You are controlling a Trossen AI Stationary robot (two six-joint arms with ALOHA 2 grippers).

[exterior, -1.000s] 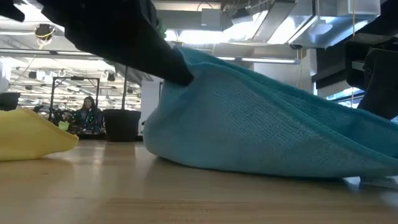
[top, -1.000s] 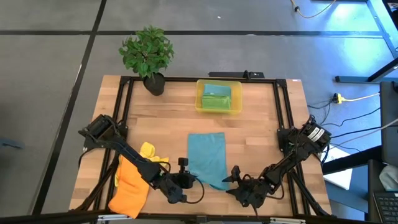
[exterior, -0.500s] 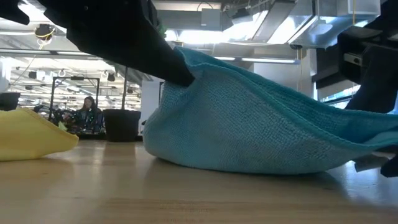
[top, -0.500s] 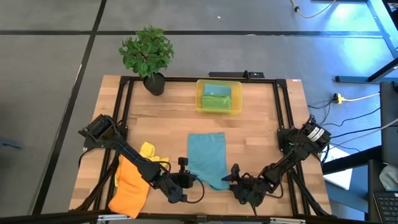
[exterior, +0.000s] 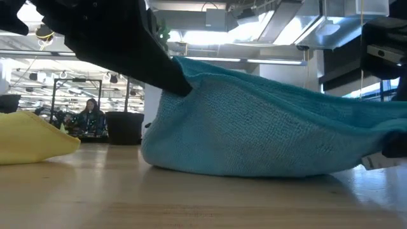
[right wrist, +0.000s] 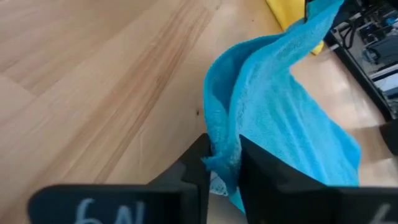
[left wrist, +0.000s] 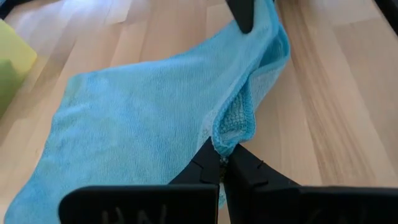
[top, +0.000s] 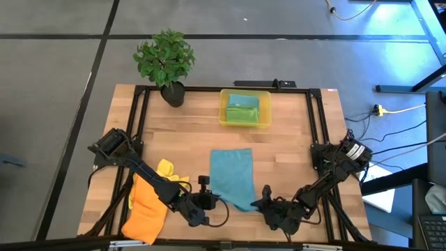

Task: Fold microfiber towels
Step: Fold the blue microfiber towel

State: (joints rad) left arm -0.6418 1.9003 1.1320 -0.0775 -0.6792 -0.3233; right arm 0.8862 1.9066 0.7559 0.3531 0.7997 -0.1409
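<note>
A teal-blue microfiber towel [top: 232, 176] lies near the middle of the table's near half. Its far part is flat on the wood, and its near edge [exterior: 267, 121] is raised between both grippers. My left gripper [top: 209, 200] is shut on the towel's near left corner. My right gripper [top: 264, 203] is closing on its near right corner. An orange towel [top: 145, 206] and a yellow towel [top: 167, 171] lie bunched under the left arm. A green towel [top: 243, 110] lies in the yellow bin. My left gripper pinches the towel's near left corner [left wrist: 232, 138] between its two fingers, where the hem is folded over. The fingers slant down from the table's near left. The corner is lifted off the wood and the cloth slopes away from it to the table. My right gripper has the near right corner's edge [right wrist: 222, 148] between its two fingers, slanting down from the near right. The cloth stands up in a fold between the fingers. In the low view that side [exterior: 375, 124] is held above the table.
The yellow bin [top: 265, 111] stands at the far middle. A potted plant [top: 166, 64] stands at the far left corner. A black frame rail [top: 317, 132] runs along the table's sides. Bare wood lies between the towel and the bin.
My right gripper is closing on the towel's near right corner. In the low view, that side lay sloping down to the table before and is now lifted about level. The left corner stays held up where it was.
</note>
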